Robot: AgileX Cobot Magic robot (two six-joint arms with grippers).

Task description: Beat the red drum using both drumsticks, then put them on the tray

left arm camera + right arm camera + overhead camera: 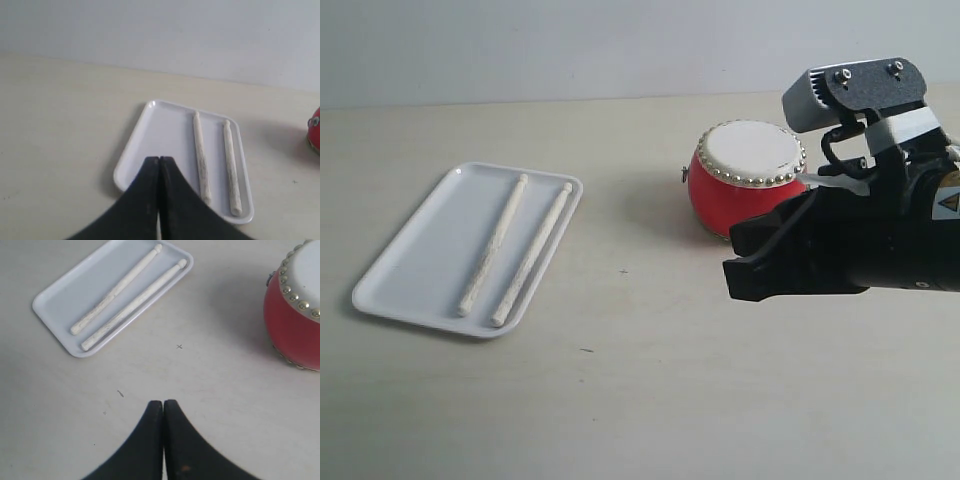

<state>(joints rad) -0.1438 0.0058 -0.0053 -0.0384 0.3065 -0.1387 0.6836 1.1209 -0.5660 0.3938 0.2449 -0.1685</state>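
Pale cream wood was counted twice: two drumsticks [495, 243] were laid side by side, near but apart, inside the one white tray [410, 268], which was placed at about nine o'clock on the table [640, 400] in the exterior view. One red drum [745, 185] was set upright at about two o'clock, well apart from the tray. Two grippers were counted, and the left gripper [159, 161] and the right gripper [163, 404] were each pressed fully closed with nothing held. If the drumsticks had to be lifted, a slip was judged likely. Being thin, flat and close together, one could be nudged by a jaw meant for the other, or the tray dragged by its rim. The red drum could also be knocked by the right gripper, seen close to it.
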